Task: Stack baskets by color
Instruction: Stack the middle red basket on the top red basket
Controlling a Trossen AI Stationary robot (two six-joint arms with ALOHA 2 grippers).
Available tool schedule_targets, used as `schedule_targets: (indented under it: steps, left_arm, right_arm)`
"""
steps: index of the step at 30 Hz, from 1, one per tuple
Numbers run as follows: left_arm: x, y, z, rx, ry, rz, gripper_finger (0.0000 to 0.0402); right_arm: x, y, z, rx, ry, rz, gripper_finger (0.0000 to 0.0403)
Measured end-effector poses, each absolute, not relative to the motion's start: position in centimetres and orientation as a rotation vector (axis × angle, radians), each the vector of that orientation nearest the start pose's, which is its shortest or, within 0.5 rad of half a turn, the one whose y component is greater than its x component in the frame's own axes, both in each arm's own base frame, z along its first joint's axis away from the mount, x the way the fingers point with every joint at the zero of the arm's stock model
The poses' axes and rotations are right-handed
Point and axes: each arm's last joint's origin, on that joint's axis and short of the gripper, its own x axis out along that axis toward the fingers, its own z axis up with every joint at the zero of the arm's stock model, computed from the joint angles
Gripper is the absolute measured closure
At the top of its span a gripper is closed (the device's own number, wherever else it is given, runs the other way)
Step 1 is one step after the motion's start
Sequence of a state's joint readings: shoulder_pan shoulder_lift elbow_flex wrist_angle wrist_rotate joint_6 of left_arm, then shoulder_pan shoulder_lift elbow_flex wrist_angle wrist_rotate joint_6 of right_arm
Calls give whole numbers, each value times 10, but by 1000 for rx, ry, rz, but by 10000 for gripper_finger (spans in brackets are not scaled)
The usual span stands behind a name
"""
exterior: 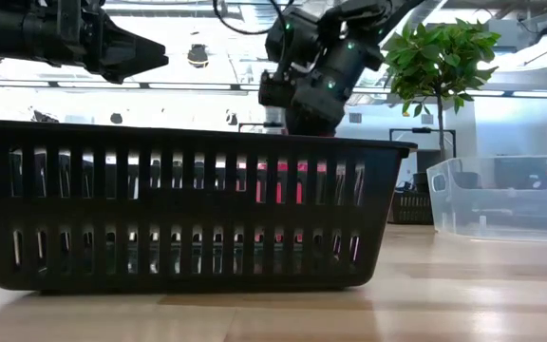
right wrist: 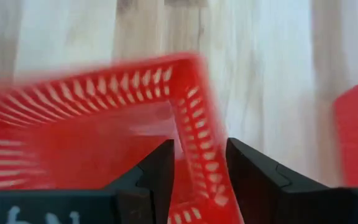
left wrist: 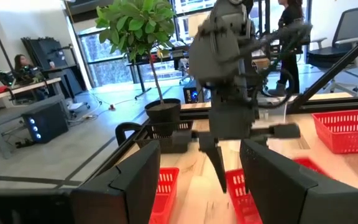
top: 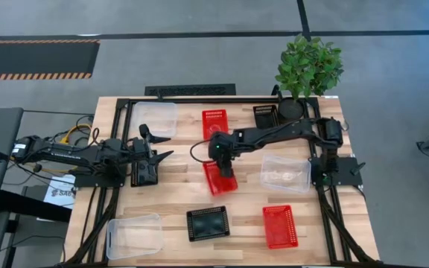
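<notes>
Red, black and clear baskets lie scattered on the wooden table. One red basket sits on its base at the table's middle. My right gripper slants down over it, open. One finger stands inside the basket and the other outside, with a red mesh side wall in the gap between them. I see no touch on that wall. My left gripper hangs open and level at the table's left, above a black basket, with nothing between its fingers.
More red baskets sit at the far middle and near right. Black ones are at the near middle and far right. Clear ones are far left, near left and right. A potted plant stands at the far right corner.
</notes>
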State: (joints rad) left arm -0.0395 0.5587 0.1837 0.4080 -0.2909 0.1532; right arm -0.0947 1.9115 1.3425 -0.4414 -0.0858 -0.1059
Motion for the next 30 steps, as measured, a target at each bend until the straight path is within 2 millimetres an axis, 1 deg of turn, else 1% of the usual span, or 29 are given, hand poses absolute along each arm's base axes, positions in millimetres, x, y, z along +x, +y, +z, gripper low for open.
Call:
schedule_targets:
  steps: [5,8,12,22,26,30]
  left_arm:
    - [142,3,213,147,-15,254,189]
    - [142,3,213,147,-15,254,189]
    - [142,3,213,147,-15,254,189]
    - [142,3,213,147,-14,252,189]
    - [142,3,213,147,-12,252,189]
    - [142,3,212,148,-9,252,189]
  right_arm:
    - [392,-35,207,-3,960,39,235]
    - [392,-34,208,-26,957,51,235]
    - [396,-35,197,-81,971,82,235]
    - [403,-38,161,-96,1059,107,235]
    - [403,-38,161,-97,1058,107,240]
    - [402,-38,165,-101,1048,107,269]
